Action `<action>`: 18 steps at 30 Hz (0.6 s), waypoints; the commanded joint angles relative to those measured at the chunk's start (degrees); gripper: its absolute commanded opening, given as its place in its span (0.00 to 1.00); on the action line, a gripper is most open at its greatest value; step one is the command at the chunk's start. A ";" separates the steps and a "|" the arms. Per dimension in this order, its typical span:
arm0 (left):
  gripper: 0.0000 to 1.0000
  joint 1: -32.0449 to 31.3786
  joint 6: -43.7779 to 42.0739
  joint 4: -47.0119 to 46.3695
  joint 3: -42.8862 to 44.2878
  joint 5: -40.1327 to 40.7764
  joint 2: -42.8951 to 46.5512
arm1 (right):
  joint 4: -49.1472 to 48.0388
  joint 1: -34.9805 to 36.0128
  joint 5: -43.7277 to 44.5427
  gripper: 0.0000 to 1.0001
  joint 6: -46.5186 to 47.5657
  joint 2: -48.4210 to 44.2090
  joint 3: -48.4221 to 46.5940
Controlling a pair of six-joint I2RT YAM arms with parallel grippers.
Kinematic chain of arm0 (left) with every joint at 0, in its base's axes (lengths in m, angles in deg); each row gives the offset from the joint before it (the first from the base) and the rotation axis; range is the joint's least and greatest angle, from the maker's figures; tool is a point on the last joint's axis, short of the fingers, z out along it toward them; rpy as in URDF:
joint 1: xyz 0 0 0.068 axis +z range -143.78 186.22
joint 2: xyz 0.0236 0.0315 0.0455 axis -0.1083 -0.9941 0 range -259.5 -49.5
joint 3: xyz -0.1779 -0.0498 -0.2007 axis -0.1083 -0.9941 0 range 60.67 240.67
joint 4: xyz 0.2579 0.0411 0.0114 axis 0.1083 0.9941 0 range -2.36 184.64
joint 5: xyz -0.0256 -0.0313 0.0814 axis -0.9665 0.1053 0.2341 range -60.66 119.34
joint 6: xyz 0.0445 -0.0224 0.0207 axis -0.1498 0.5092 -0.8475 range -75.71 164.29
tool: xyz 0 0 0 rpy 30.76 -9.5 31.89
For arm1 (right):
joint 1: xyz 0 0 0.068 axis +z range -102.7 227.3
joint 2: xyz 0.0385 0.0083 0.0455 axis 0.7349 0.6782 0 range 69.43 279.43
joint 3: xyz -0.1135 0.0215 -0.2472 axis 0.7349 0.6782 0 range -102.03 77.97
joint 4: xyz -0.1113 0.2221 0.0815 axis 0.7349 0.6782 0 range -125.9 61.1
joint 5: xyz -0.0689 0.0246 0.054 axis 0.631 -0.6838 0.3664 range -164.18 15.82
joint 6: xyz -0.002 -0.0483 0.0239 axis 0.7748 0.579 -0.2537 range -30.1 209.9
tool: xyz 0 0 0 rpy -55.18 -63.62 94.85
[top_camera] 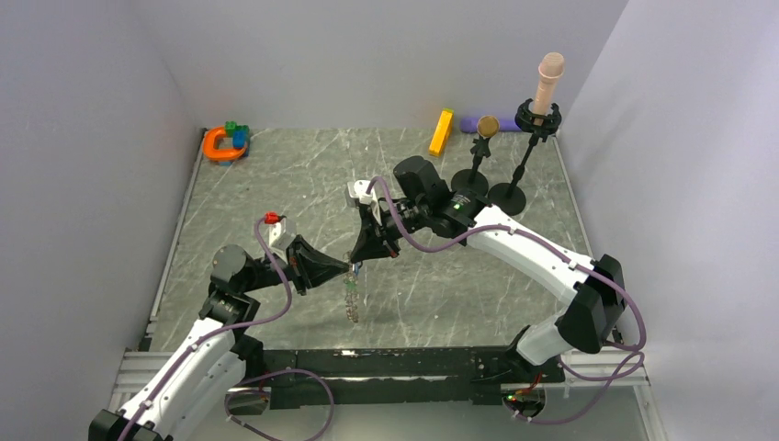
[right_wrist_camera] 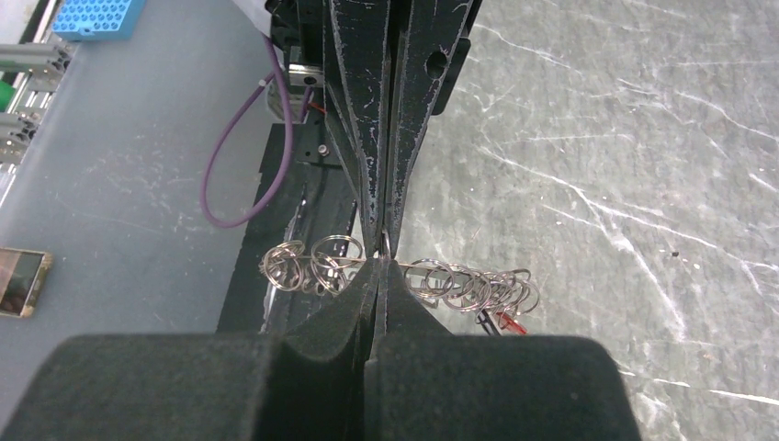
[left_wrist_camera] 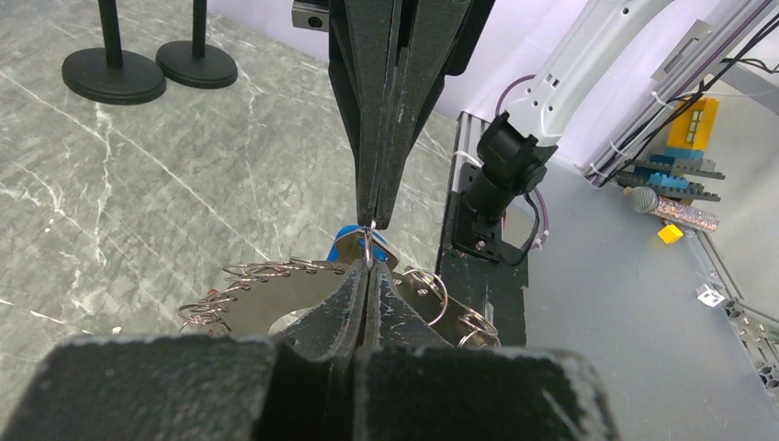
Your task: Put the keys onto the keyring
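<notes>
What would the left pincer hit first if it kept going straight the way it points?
The right pincer, facing it nearly tip to tip just beyond the keyring it grips; the gap looks tiny, depth unclear.

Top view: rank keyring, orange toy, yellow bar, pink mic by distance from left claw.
1. Keyring, hanging at the left claw.
2. Yellow bar, back centre, and orange toy, back-left corner: too close to call.
3. Pink mic, back right.
</notes>
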 commanded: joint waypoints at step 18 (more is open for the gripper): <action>0.00 0.91 1.60 -1.18 4.10 -1.13 -0.53 | -0.86 0.00 -1.04 0.00 1.58 -1.19 -1.34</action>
